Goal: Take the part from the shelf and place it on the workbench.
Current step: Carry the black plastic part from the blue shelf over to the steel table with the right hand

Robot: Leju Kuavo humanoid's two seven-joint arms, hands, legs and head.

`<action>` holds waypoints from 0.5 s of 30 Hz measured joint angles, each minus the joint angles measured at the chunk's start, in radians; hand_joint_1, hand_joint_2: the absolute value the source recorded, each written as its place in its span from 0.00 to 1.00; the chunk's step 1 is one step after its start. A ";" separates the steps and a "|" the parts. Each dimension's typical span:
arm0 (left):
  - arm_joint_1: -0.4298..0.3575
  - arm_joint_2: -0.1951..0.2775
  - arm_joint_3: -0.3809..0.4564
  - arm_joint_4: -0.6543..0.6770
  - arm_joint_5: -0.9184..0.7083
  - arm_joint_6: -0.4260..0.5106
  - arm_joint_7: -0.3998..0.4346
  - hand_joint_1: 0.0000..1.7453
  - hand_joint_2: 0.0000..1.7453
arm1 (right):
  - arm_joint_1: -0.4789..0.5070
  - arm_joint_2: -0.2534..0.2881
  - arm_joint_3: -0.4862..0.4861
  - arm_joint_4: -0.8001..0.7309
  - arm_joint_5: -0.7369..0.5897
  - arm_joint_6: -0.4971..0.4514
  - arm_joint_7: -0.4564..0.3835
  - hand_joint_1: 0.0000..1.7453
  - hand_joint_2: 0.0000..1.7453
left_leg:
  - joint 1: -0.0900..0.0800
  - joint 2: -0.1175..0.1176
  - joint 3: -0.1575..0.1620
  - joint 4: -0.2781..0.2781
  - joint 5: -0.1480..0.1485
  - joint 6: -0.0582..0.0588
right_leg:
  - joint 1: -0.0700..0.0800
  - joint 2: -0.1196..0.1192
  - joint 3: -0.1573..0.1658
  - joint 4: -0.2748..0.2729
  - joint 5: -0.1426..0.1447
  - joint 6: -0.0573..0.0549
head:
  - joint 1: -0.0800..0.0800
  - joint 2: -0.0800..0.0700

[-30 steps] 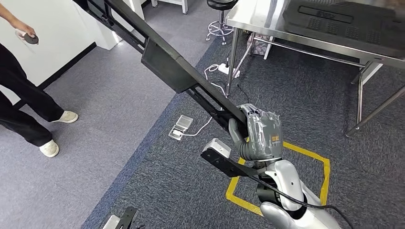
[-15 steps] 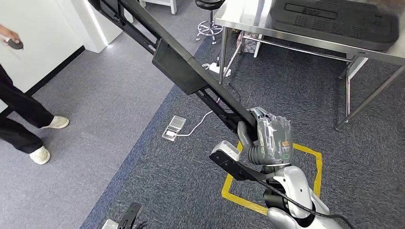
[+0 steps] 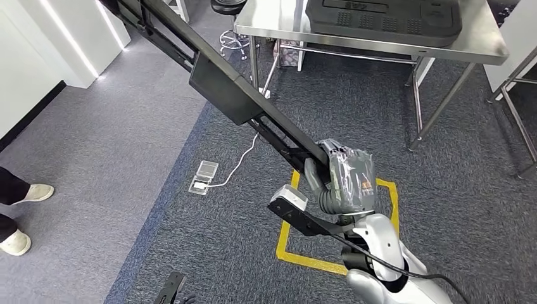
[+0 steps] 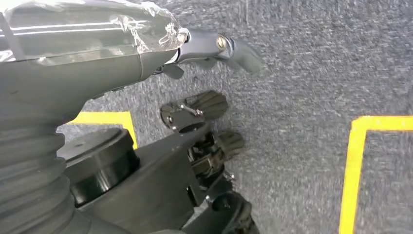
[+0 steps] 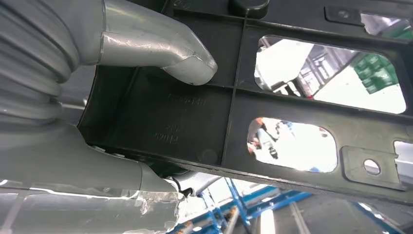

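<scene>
Head view, left to right. A person's white shoes (image 3: 22, 215) stand on the light grey floor at the far edge. An open floor socket box with a white plug and cable (image 3: 204, 177) lies on the dark carpet. The long black plastic frame part (image 3: 218, 88) runs diagonally from the upper edge down to the robot's right hand (image 3: 342, 177), which holds it in the air above the yellow floor-tape square (image 3: 288, 253); its free end extends up past the picture's upper edge. The stainless-steel workbench (image 3: 487, 54) stands beyond, already bearing a large black moulded panel (image 3: 380, 16).

Risk, as a judgement: the part is gripped near one end, so its long overhang could twist it out of the grasp or strike the workbench leg while it is carried.

In the right wrist view, the grey thumb (image 5: 160, 48) presses the part's ribbed inner face, fingers clamped around its edge. The left hand (image 4: 195, 48) hangs over the carpet holding nothing, its fingers apart.
</scene>
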 joint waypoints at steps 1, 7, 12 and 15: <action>0.000 -0.001 0.000 0.000 0.000 0.000 0.000 0.00 1.00 | 0.000 0.000 0.000 0.000 0.000 0.000 0.000 0.94 1.00 | -0.003 0.006 0.001 -0.007 0.003 0.000 | -0.003 0.008 -0.002 -0.003 0.003 0.006 | -0.003 0.000; -0.002 -0.005 0.001 -0.002 0.000 0.000 0.000 0.00 1.00 | -0.002 0.000 0.000 -0.002 0.000 0.000 -0.001 0.94 1.00 | 0.013 0.065 0.019 -0.054 0.025 0.003 | -0.002 -0.061 -0.090 0.185 -0.106 0.033 | 0.019 0.000; -0.001 -0.007 0.000 -0.002 0.000 -0.002 0.000 0.00 1.00 | 0.001 -0.001 0.000 -0.002 0.000 0.000 0.001 0.94 1.00 | 0.017 0.106 0.014 -0.032 0.010 -0.010 | -0.011 -0.092 -0.044 0.103 -0.038 0.049 | 0.041 0.000; -0.003 -0.008 0.000 -0.002 -0.001 -0.008 0.000 0.00 1.00 | 0.001 -0.001 0.000 -0.002 0.004 -0.001 0.000 0.94 1.00 | 0.012 0.118 0.012 -0.014 -0.002 -0.027 | -0.005 -0.115 0.006 -0.002 -0.007 0.031 | 0.045 0.000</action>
